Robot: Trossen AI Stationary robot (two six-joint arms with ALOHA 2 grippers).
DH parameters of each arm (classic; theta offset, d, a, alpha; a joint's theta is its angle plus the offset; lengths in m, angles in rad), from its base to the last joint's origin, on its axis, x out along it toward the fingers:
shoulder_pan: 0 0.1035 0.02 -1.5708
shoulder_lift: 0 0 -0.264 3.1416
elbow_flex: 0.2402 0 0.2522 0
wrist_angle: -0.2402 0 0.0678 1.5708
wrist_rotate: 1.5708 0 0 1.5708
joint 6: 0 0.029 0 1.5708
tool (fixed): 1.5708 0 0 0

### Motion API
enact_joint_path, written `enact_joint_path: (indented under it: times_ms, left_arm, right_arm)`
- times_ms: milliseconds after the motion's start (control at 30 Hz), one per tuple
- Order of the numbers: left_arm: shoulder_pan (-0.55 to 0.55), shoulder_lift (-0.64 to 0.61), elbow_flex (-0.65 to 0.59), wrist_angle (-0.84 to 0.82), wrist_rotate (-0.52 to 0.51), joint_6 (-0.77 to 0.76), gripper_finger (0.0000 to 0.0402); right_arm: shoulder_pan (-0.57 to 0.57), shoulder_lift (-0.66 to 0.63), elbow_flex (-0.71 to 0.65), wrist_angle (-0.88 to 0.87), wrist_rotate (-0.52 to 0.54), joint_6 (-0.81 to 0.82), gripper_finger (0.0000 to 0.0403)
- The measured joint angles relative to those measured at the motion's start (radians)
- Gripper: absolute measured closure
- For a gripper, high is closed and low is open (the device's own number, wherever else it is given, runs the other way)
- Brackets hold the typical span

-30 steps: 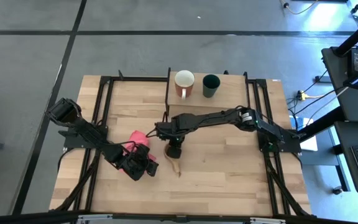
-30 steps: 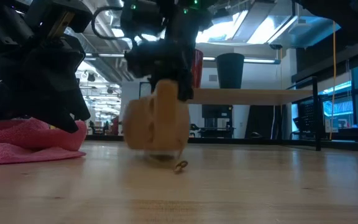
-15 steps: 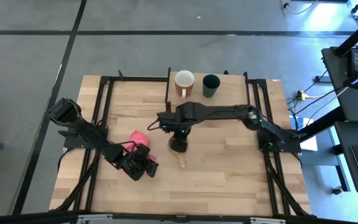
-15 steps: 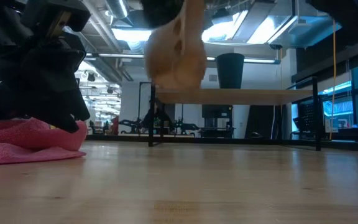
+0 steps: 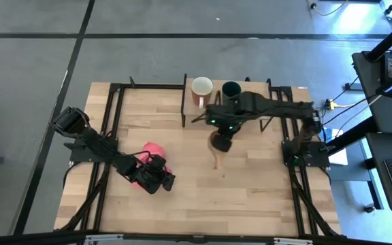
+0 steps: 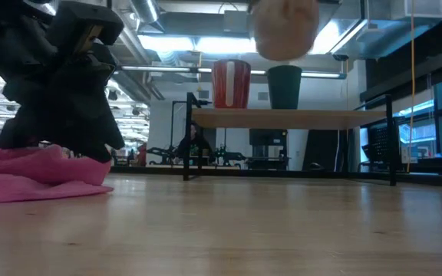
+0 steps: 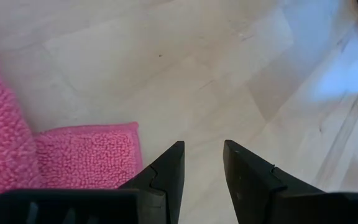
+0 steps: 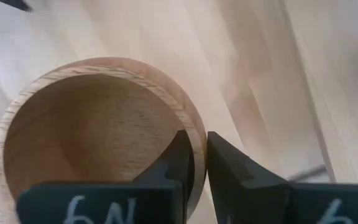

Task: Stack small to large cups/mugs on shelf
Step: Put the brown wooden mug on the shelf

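High view: right gripper (image 5: 221,138) is raised above the table (image 5: 264,197), in front of the shelf (image 5: 257,92).
Right gripper state: clamped on the rim of the tan wooden cup (image 8: 98,130), one finger inside the wall, the other outside.
Tan wooden cup: hangs from the right gripper, clear of the table; its handle (image 5: 219,160) points away from the shelf.
Low view: the tan wooden cup (image 6: 285,29) is higher than the shelf board (image 6: 290,119).
Red mug (image 5: 201,90): upright on the shelf, beyond the right gripper.
Dark green cup (image 5: 231,90): upright on the shelf beside the red mug, apart from it.
Left gripper (image 7: 202,163): low over the table, fingers slightly parted, gripping nothing.
Pink cloth (image 7: 61,155): on the table, just beside the left gripper.
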Motion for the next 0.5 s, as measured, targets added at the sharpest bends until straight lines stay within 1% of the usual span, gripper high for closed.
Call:
enact_joint_path:
  times_ms: [267, 400, 500]
  left_arm:
    - [0.021, 0.0, 0.0, 0.01, 0.018, 0.023, 0.0296]
    - [0.022, 0.0, 0.0, 0.01, 0.018, 0.042, 0.0296]
    - [0.033, 0.0, 0.0, 0.01, 0.03, 0.05, 0.0296]
  right_arm:
    - [-0.08, -0.295, -0.376, -0.004, 0.068, 0.132, 0.0363]
    - [-0.105, -0.413, -0.514, -0.002, 0.133, 0.069, 0.0363]
    - [-0.123, -0.454, -0.565, 0.016, 0.185, -0.009, 0.0363]
